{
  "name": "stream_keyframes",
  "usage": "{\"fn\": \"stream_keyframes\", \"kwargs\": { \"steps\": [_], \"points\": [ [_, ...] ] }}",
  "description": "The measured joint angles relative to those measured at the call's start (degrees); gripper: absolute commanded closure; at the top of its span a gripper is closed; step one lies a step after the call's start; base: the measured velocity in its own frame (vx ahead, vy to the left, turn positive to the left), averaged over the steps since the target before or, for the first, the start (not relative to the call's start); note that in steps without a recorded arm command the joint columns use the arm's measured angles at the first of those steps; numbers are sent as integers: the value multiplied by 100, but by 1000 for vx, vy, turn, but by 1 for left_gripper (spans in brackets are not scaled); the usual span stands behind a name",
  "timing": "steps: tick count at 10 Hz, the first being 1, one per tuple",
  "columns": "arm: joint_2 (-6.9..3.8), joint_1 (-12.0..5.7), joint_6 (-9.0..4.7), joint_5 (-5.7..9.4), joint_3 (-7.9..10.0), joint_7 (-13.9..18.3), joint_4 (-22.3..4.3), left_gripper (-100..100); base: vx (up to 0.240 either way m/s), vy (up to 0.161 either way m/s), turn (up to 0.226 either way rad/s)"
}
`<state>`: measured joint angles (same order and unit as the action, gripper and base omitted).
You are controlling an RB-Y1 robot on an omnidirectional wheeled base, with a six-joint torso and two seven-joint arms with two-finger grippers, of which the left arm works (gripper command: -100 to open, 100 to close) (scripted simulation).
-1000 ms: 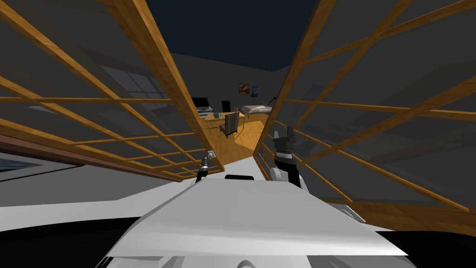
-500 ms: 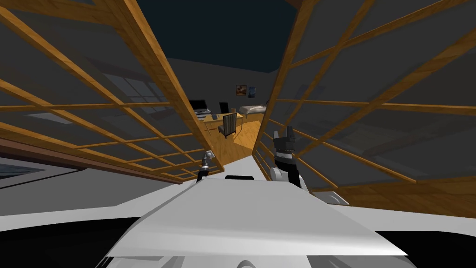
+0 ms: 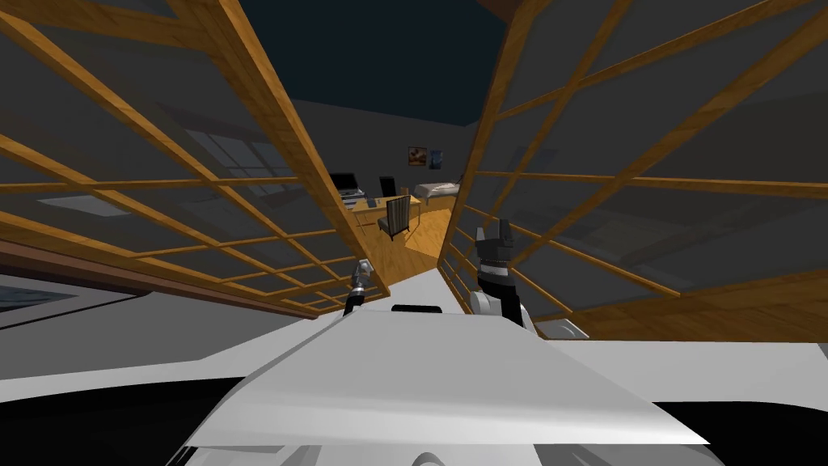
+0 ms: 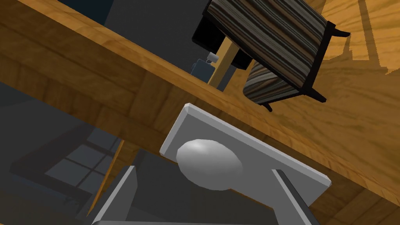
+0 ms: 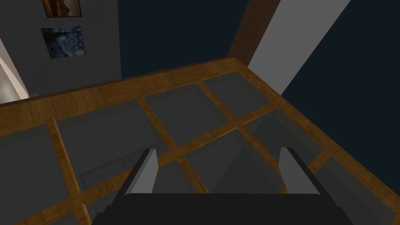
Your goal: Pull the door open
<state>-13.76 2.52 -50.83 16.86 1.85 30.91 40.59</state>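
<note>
Knob, grey and oval [image 4: 209, 164], sits on a grey rectangular plate [image 4: 273, 156] at the edge of the wooden-framed glass door [image 4: 97, 90]. The left tool [image 4: 204, 170] stands wide, one finger either side of the knob, clear of it. The right tool [image 5: 218, 152], right of the knob, gapes wide.

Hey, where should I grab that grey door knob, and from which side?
Grip the oval knob across its rounded sides, coming straight on at the grey plate it stands out from. The left tool faces it that way, open, with a finger to each side.
</note>
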Motion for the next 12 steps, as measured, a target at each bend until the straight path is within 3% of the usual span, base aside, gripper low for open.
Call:
{"fn": "stream_keyframes", "kwargs": {
  "steps": [12],
  "points": [
    [160,-54,109,836,-285,1756,190,-100,-60,12,-44]
  ]
}}
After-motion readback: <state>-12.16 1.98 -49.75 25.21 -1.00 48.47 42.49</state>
